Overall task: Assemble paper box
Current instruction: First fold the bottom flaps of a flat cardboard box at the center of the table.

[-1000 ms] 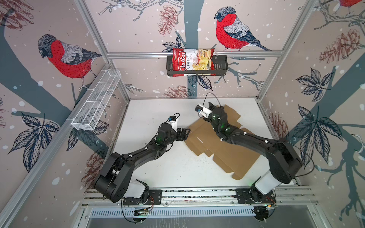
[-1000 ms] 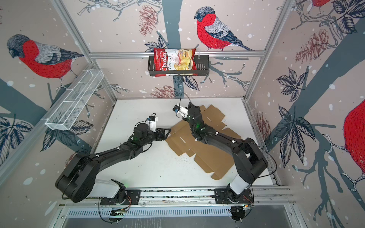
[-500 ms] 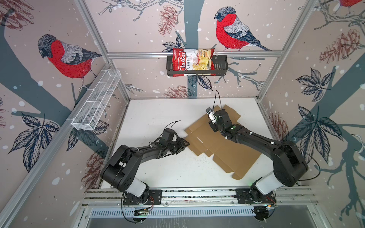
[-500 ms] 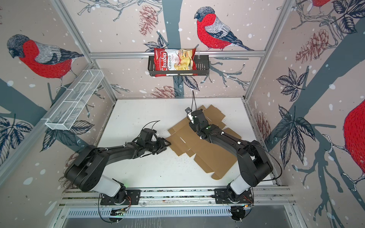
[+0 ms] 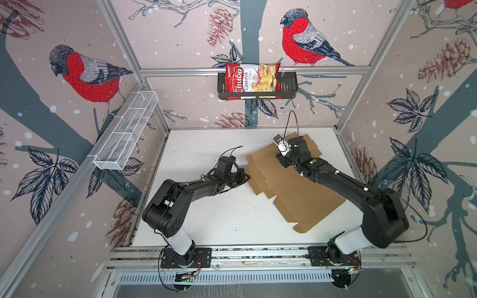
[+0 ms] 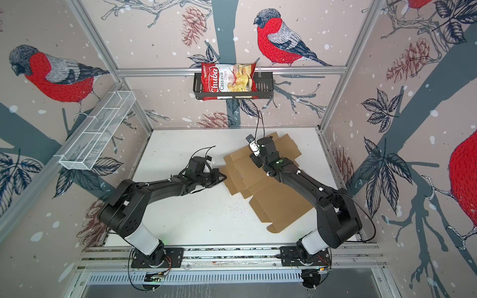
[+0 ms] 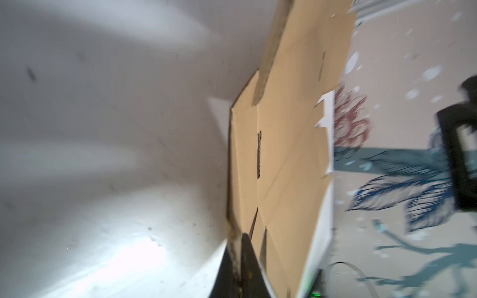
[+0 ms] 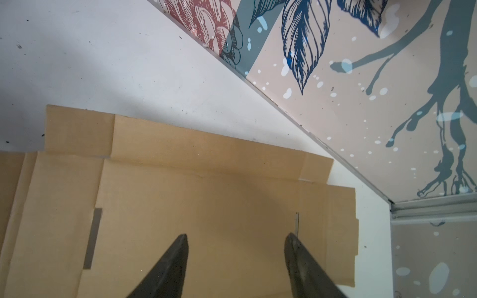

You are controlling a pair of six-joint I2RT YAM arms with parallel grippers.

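Paper box (image 5: 296, 201): flat, unfolded brown die-cut sheet with flaps and slits, lying on the right half of the worktop (image 5: 206, 211), from near its back edge toward its front right corner. Left gripper (image 7: 237, 242): jaws pressed together, pinching the sheet's edge nearest the worktop's middle. Right gripper (image 8: 236, 236): jaws spread, over the sheet's back portion; contact cannot be told. Red chips bag (image 5: 251, 81): in black basket (image 5: 289, 86), back wall. White wire basket (image 5: 126, 134): left wall.
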